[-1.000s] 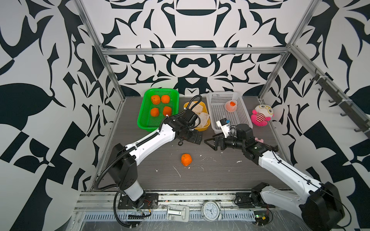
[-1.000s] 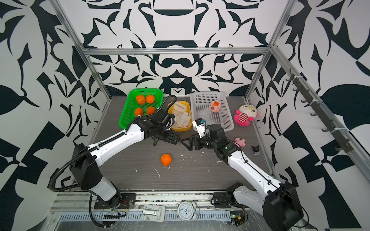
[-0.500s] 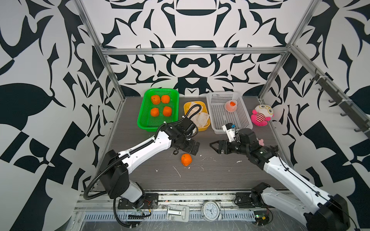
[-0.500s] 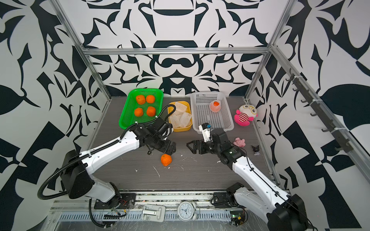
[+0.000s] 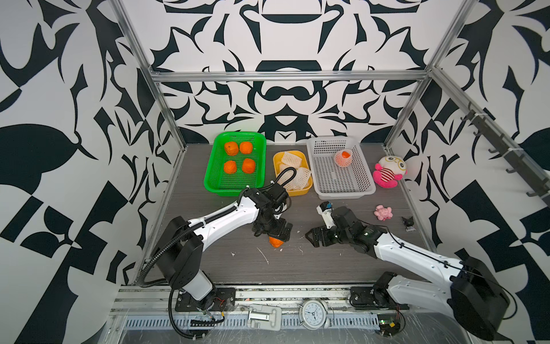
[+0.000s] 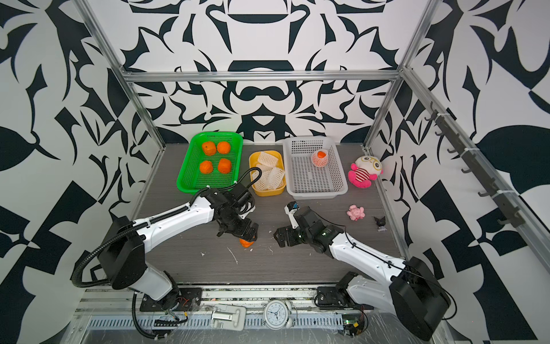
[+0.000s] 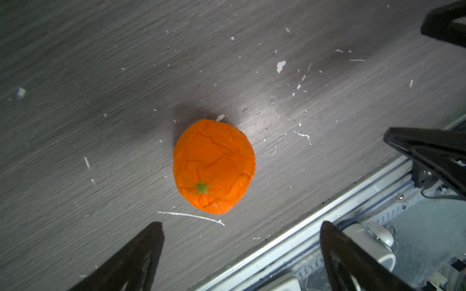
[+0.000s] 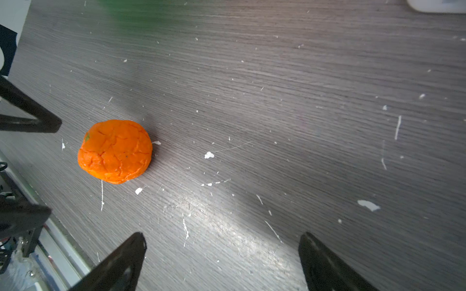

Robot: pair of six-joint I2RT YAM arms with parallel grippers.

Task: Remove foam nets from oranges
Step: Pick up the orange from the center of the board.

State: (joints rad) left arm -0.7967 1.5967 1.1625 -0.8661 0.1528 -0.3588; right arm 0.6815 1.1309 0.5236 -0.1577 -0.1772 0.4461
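The bare orange (image 7: 214,166) is lying on the table (image 7: 75,75) just ahead of the left gripper (image 7: 240,226), whose jaws are standing spread and empty, probably lining up a pickup. The right gripper (image 8: 222,236), also spread, is holding nothing nearby. In both top views the left gripper is hiding most of this orange, and a cable (image 5: 290,168) is crossing the foam nets (image 5: 302,177), obscuring their count.

1. A robotics lab test cell.
2. A metal frame (image 5: 285,78) boxes in a grey table (image 5: 327,268), between black-and-white patterned walls (image 5: 59,74).
3. A white left arm (image 5: 226,217) and a right arm (image 5: 416,253) are bolted by the front rail (image 5: 282,293).
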